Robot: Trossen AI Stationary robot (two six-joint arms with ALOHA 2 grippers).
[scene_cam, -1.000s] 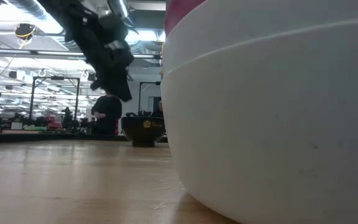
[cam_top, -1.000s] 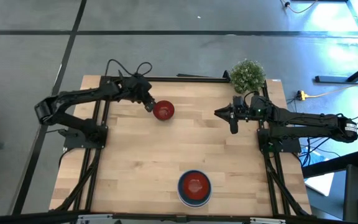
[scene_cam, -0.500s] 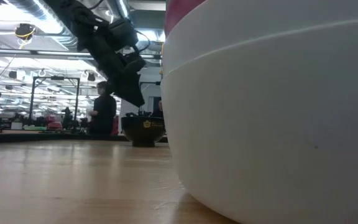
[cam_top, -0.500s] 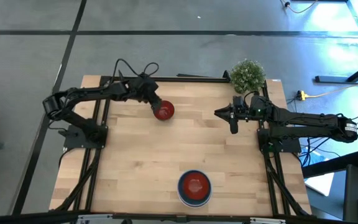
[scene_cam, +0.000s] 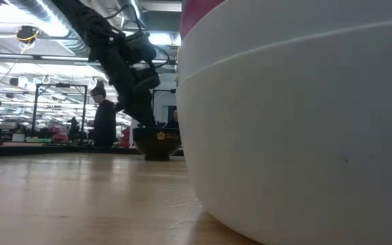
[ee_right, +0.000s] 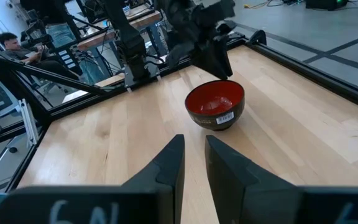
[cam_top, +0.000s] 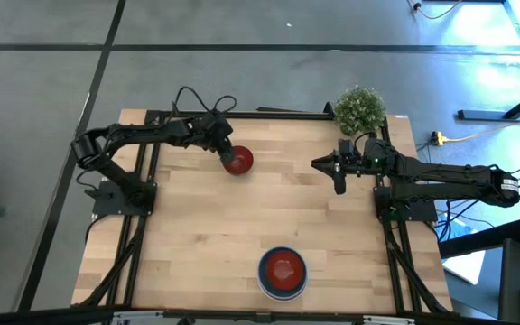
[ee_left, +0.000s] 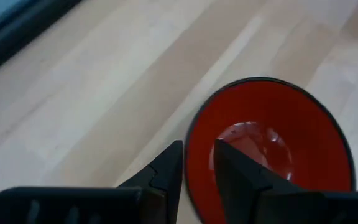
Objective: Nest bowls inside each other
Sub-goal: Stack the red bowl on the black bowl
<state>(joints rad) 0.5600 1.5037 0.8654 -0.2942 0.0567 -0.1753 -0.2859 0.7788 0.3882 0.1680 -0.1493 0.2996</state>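
A small dark red bowl point(cam_top: 238, 162) rests on its base on the table's far middle; it also shows in the low view point(scene_cam: 157, 143) and the right wrist view point(ee_right: 215, 104). My left gripper point(cam_top: 227, 154) is open over its rim at the far-left side point(ee_left: 198, 144). A stack of nested bowls point(cam_top: 283, 271), blue outside and dark red inside, stands at the near edge; its white bowl point(scene_cam: 298, 136) and pink rim point(scene_cam: 203, 13) fill the low view. My right gripper point(cam_top: 315, 162) hangs shut and empty at the table's right. My left gripper has the dark red bowl's rim point(ee_left: 189, 134) at its far-left side, one finger point(ee_left: 235, 171) inside the bowl and one finger point(ee_left: 166, 171) outside. The fingers slant down from the table's left. The bowl stands upright on the table.
A small green potted plant point(cam_top: 359, 108) stands at the table's far right corner. Bare wood lies between the red bowl and the stack. People and benches show in the room beyond the table.
My left gripper has gone toward the table's right and down, reaching the dark red bowl's rim. The bowl has stayed where it was.
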